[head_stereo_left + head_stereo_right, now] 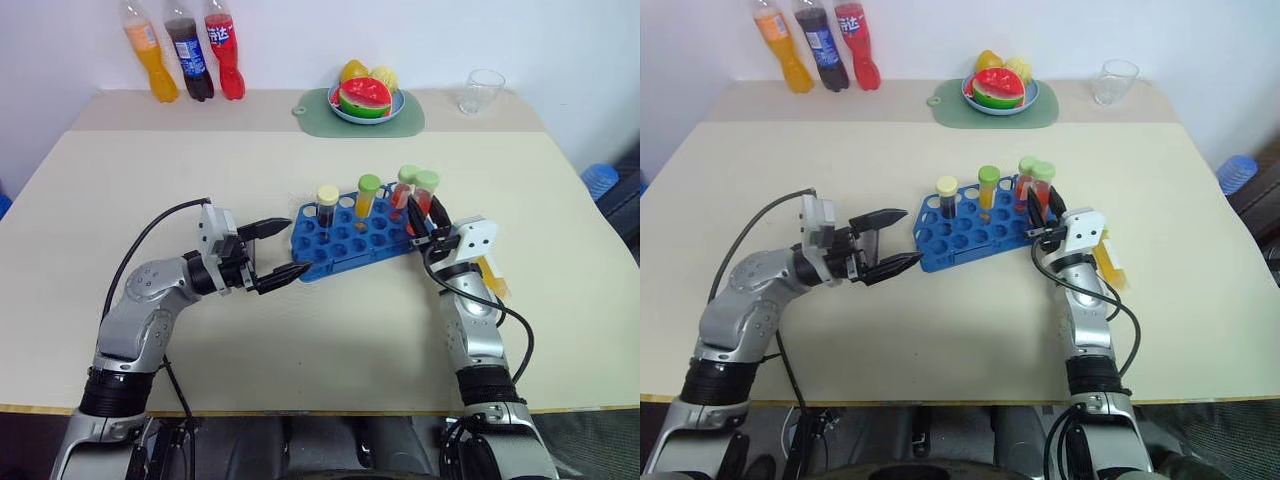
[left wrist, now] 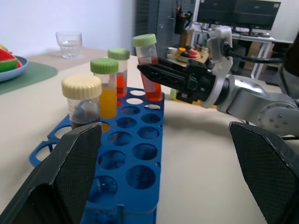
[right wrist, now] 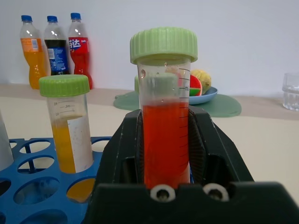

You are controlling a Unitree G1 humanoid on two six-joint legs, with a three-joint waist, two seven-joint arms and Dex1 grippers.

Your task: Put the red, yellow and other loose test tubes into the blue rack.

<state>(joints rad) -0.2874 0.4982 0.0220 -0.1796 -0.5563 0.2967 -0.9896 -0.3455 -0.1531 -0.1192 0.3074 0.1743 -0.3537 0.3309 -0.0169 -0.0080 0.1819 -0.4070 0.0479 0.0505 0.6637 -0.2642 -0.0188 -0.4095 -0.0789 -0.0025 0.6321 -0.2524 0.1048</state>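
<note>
Your right claw (image 1: 420, 212) is opening around a red test tube (image 3: 165, 140) with a green cap, upright in the right end of the blue rack (image 1: 355, 238). Beside it in the rack stand another red tube (image 1: 402, 193), a yellow-orange tube (image 1: 366, 197) and a dark brown tube (image 1: 326, 208). Your left claw (image 1: 281, 250) is spread wide at the rack's left edge, not touching it. The front holes near both claws are free.

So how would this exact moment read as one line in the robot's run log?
right end effector: opening around green-capped clear plastic tube of red liquid, in bright blue plastic rack | left end effector: open, beside rack | racked: four tubes
</note>
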